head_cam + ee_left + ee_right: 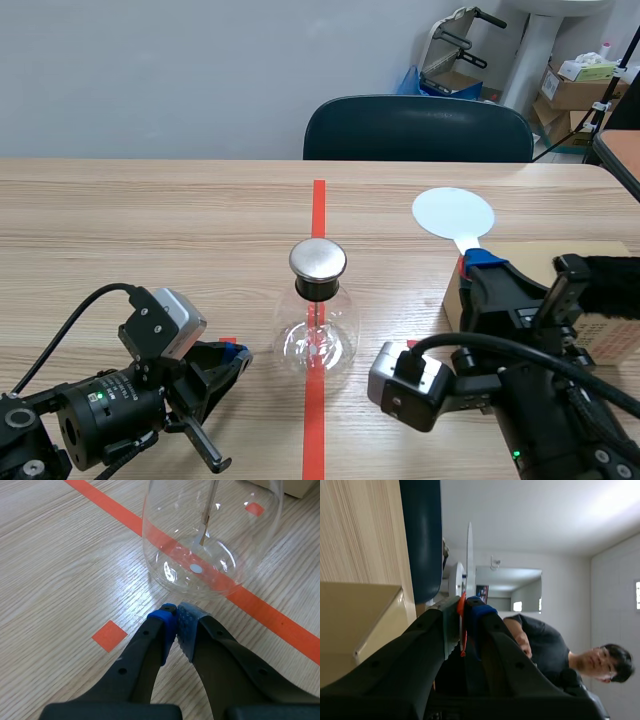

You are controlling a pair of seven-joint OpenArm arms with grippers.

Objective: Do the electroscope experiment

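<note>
Electroscope point(318, 322): clear round glass flask standing upright on the wooden table point(150, 230), centred on the long red tape line point(318, 198). A black stopper point(318, 289) sits in its neck, with a flat round metal cap point(318, 260) on top. In the left wrist view a thin rod point(212, 502) hangs down inside the glass and ends above the flask floor. The left gripper point(236, 356) lies low on the table to the left of the electroscope. Its fingers are closed on nothing, one blue pad and one grey pad pressed together, with the tips just short of the flask's base; no contact seen. The right gripper point(481, 263) is to the right of the electroscope and a little farther from the robot, raised off the table. It is clamped on the red handle point(461, 268) of a paddle with a pale round disc point(453, 213). The disc projects past the fingertips, well apart from the metal cap, and shows edge-on in the right wrist view. A cardboard box point(535, 258) stands on the table to the right of the electroscope, beside and beneath the right gripper. A dark chair point(418, 128) sits at the far table edge beyond the electroscope. The right wrist view shows a person point(545, 645) in a dark shirt in the room behind.
</note>
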